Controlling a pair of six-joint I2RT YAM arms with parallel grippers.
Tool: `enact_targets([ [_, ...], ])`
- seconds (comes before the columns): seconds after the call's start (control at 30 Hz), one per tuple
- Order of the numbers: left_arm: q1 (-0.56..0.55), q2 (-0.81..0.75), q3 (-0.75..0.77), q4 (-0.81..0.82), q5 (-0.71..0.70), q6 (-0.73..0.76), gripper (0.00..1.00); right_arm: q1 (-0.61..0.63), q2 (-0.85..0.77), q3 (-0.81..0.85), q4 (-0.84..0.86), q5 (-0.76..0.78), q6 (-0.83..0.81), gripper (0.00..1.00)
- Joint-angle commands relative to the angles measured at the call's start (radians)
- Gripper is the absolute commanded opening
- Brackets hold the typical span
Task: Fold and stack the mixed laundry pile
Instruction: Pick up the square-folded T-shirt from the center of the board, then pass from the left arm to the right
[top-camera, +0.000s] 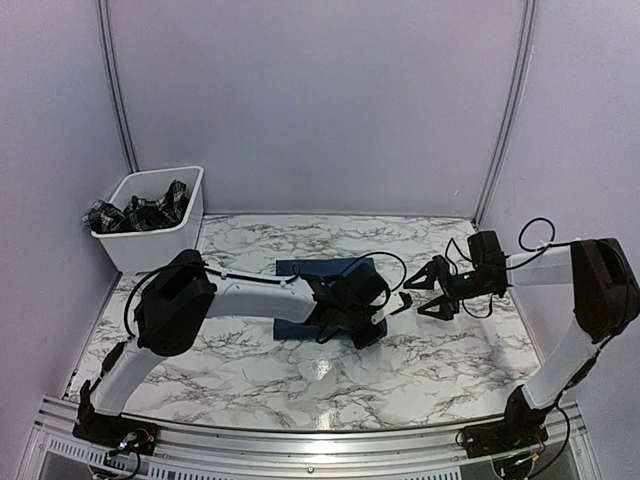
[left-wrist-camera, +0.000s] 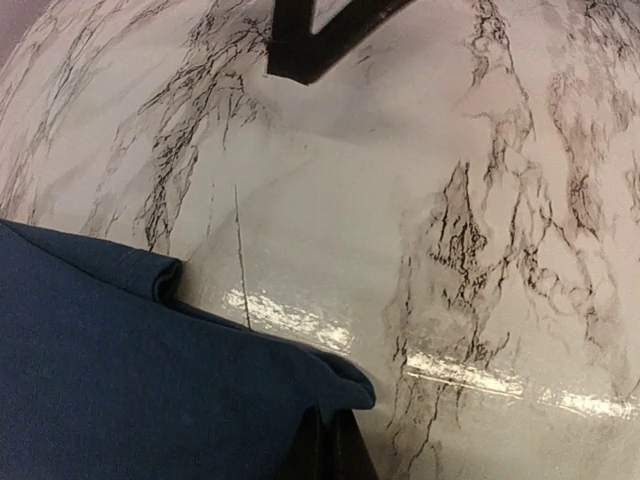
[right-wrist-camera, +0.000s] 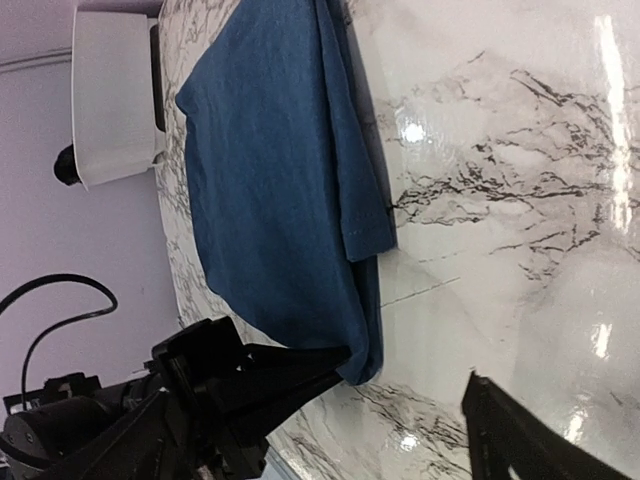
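The left tool lies low over the middle of the marble worktop, its arm stretched in from the near left. Its fingers are pinched together on the near right corner of the navy t-shirt. The shirt lies as a folded rectangle at the centre of the worktop, with layered edges along its right side and the gripped corner slightly bunched. Just to the right of that corner, apart from the cloth, the right tool hangs with its jaws spread and nothing between them, pointing left toward the shirt. At the far left corner stands the white bin, with the plaid garment crumpled inside it.
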Motion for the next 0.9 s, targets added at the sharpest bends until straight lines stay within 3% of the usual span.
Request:
enact_targets([
  [0.0,0.002,-0.069,-0.034,0.019,0.079,-0.061,0.0,0.043,0.037,-0.011,-0.004,0.041,0.014,0.98],
  [0.23,0.017,-0.184,-0.11,0.079,0.134,-0.107,0.0,0.135,0.098,-0.063,0.117,0.067,0.136,0.99],
  [0.37,0.028,-0.242,-0.189,0.132,0.176,-0.122,0.0,0.168,0.116,-0.127,0.336,0.036,0.299,0.99],
  [0.57,0.026,-0.311,-0.275,0.19,0.217,-0.151,0.0,0.231,0.256,-0.017,0.475,0.038,0.394,0.97],
  [0.67,0.026,-0.332,-0.296,0.206,0.222,-0.157,0.0,0.257,0.347,0.057,0.495,0.041,0.42,0.89],
  [0.87,0.026,-0.348,-0.322,0.205,0.231,-0.152,0.0,0.262,0.413,0.109,0.512,0.071,0.452,0.55],
])
